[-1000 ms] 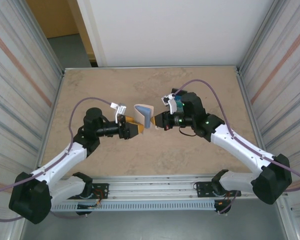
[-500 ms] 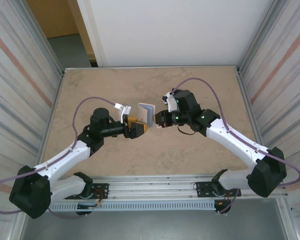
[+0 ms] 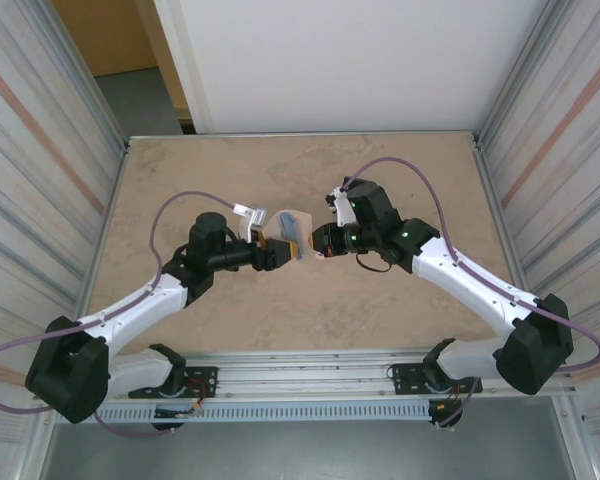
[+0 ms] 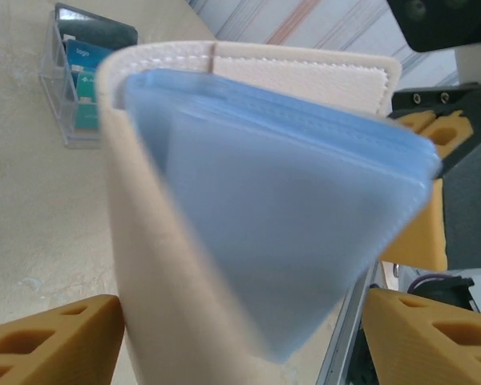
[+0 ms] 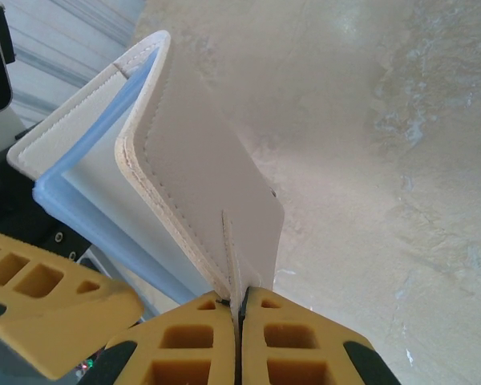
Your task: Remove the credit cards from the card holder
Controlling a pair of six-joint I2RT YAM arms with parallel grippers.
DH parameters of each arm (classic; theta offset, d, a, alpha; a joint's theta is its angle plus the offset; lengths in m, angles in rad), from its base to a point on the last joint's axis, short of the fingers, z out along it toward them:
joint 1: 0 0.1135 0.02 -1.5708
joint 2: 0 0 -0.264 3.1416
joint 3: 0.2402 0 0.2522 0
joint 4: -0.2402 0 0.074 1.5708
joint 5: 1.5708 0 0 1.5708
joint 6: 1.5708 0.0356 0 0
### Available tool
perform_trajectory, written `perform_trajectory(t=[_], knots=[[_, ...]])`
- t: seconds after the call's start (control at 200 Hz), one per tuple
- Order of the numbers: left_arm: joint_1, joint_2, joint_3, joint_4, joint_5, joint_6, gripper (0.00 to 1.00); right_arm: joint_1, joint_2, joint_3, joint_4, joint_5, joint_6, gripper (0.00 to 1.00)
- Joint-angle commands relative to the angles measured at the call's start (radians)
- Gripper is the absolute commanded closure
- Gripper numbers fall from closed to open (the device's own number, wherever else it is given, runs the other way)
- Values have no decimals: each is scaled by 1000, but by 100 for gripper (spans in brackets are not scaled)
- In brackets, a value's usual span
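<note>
Starting with the overhead camera, what does it show?

My two arms reach in from the near edge of a tan table point(image 3: 200, 180) and meet near its middle. Between them is the card holder point(image 3: 291, 224), a beige bifold with a light blue inside, standing half open. My left pincer point(image 3: 283, 253) is at its near left side and my right pincer point(image 3: 313, 244) is at its right.

And the left wrist camera?

The card holder point(image 4: 224, 200) is seen close up, with its beige spine to the left and its blue pockets fanned toward the lens. My left pincer point(image 4: 240, 321) is apart, one yellow finger low on each side and the holder between them. The left finger is just beside the beige cover. The right finger is clear of the blue pockets. I cannot tell whether any card sits in those pockets. At the top left, a clear box point(image 4: 76, 88) with blue-green contents stands on the table.

And the right wrist camera?

My right pincer point(image 5: 236, 301) is pressed together on the edge of one beige cover, pinching it thin between two yellow fingers. The card holder point(image 5: 200, 184) rises from that grip, bent open in a V, with blue lining on the left. One yellow finger of my left pincer shows at the lower left. The mottled table point(image 5: 369, 120) lies behind.
</note>
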Motion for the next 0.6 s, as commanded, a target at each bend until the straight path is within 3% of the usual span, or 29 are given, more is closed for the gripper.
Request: perform_trajectory(t=[0.0,0.571,0.596], knots=[[-9,-2,25,0,-18,7,30,8,-14,37,3,19,15,100],[-10,-30,29,-18,-39,2,69,8,-27,7,55,-25,2,100],[-10,-31,30,-18,-39,0,70,9,-28,1,61,-27,-6,96]])
